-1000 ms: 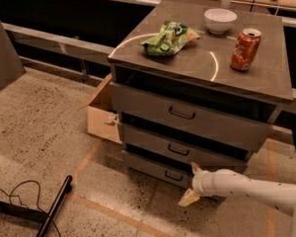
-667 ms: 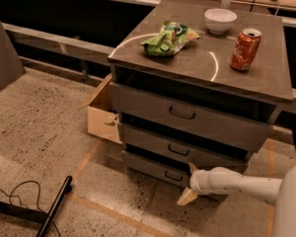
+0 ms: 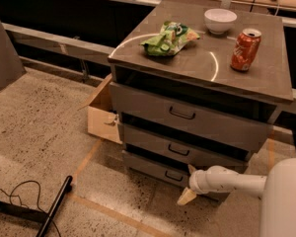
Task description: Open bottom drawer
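White casing of my own arm (image 3: 239, 184) fills the near right corner, reaching leftward and low over the speckled floor (image 3: 34, 132). At its end is my gripper (image 3: 189, 183), level with the foot of the grey cabinet (image 3: 197, 65). My two pale fingertips (image 3: 186, 197) are spread apart, one angled up and one down, and nothing is between them. I judge I am in the approach step, lined up but not yet gripping. The bottom drawer (image 3: 148, 166) is the lowest and slimmest of the three fronts. It looks pushed in, and it lies directly to the left of my jaws. Its small dark handle (image 3: 173, 176) sits just beside my fingertips, apart from them as far as I can tell. The next move calls for easing a little further left so the wire sits between the fingers, then closing on it and drawing straight back along the drawer's travel. I must stay low, since the middle drawer (image 3: 153, 143) has a similar handle just above. Over that is the taller top drawer (image 3: 153, 105). A cardboard box (image 3: 102, 117) leans at the cabinet's left side, and a black pole (image 3: 54, 206) lies on the floor well away to the left. Farthest off, on the cabinet top, sit a green snack bag (image 3: 168, 38), a red can (image 3: 245, 49) and a white bowl (image 3: 220, 19).
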`<state>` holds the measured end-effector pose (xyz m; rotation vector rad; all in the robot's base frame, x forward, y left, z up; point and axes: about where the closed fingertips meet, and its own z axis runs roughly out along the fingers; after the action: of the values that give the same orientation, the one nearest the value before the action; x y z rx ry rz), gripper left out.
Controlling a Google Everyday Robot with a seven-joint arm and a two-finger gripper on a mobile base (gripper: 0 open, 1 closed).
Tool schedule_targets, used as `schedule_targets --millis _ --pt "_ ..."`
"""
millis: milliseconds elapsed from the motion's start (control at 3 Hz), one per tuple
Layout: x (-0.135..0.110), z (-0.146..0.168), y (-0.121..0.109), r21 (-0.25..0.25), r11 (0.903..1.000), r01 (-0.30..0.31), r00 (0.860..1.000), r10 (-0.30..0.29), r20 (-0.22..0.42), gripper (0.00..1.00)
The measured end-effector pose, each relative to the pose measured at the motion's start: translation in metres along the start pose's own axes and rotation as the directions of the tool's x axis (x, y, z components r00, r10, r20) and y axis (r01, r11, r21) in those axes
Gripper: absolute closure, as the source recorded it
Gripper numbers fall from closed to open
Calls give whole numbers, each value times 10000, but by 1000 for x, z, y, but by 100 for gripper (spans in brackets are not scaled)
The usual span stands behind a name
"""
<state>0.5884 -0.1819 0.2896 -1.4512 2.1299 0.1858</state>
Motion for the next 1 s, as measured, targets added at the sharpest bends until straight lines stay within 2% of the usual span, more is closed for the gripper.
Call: schedule_targets --millis 333,1000 --pt "9 13 2 -36 9995 -326 9994 325 -133 0" --pt "52 38 3 175 9925 -1206 9891 1216 -826 0"
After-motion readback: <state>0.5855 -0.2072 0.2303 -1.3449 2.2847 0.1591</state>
